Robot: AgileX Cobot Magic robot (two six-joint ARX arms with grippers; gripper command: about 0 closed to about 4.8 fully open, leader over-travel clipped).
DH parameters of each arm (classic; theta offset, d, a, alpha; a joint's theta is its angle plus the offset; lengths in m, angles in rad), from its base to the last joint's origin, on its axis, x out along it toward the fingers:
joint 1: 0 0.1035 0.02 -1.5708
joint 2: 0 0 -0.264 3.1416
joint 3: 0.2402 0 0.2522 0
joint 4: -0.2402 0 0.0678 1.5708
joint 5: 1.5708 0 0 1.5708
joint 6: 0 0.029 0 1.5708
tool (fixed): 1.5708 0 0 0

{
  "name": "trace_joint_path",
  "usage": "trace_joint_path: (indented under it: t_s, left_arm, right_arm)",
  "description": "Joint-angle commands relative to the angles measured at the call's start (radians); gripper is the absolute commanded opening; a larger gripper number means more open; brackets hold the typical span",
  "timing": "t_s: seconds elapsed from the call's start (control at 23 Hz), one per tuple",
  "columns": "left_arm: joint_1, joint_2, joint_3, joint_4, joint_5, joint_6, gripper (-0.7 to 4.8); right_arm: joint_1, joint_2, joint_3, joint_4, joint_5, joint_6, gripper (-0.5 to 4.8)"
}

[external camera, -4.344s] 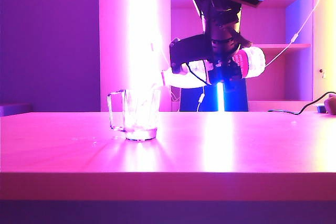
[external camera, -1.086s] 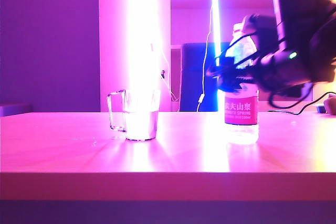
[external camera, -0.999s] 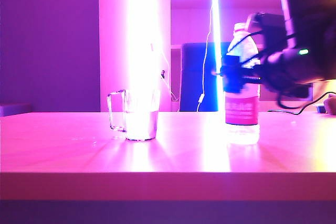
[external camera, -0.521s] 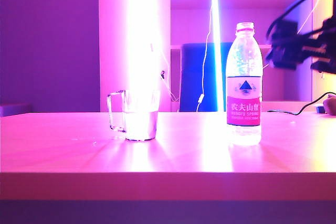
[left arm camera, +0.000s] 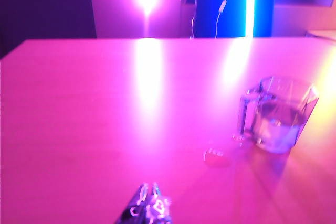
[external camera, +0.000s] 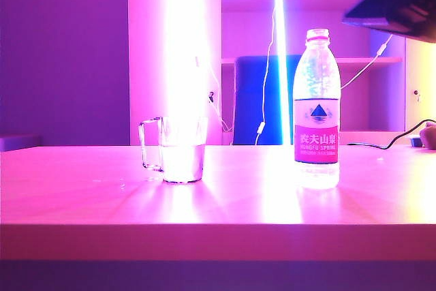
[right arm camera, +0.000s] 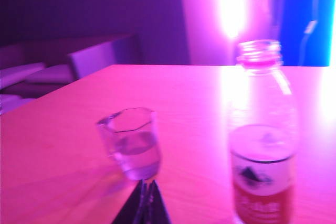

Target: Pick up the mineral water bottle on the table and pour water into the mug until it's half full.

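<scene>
1. now bottle [external camera: 316, 107] upright on bench [external camera: 225, 202], uncapped, nothing touching it.
2. mug [external camera: 176, 149] well left, partly filled.
3. right end effector [right arm camera: 146, 203] pinched together, empty, off bottle.
4. left end effector [left arm camera: 149, 208] low over bench, pinched together.

The mug [external camera: 180, 149] stands on the table [external camera: 102, 195], well left of the upright mineral water bottle [external camera: 317, 110].

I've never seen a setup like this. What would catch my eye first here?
Probably the glaring pink-white light column at the back, blazing right behind the mug, which holds some water on the table's left. To its right the mineral water bottle stands upright and uncapped, alone on the pink-lit table. Both pincers are clear of them: the right pincer is shut, and only the left pincer tip shows.
</scene>
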Motion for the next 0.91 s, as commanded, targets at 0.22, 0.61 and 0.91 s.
trace_joint_path:
  t_s: [0.22,0.61,0.91]
  left_arm:
    - [-0.001,0.001,-0.076,0.039,0.003,-0.012,-0.05]
    - [0.0,0.001,-0.12,-0.001,0.002,-0.011,-0.05]
    - [0.0,0.001,-0.12,-0.009,0.005,-0.011,-0.05]
  right_arm:
    - [0.103,-0.029,0.003,-0.004,-0.064,0.002,-0.06]
    - [0.117,-0.029,0.003,-0.005,-0.098,0.001,-0.06]
    - [0.116,-0.041,0.002,-0.016,-0.09,-0.065,-0.05]
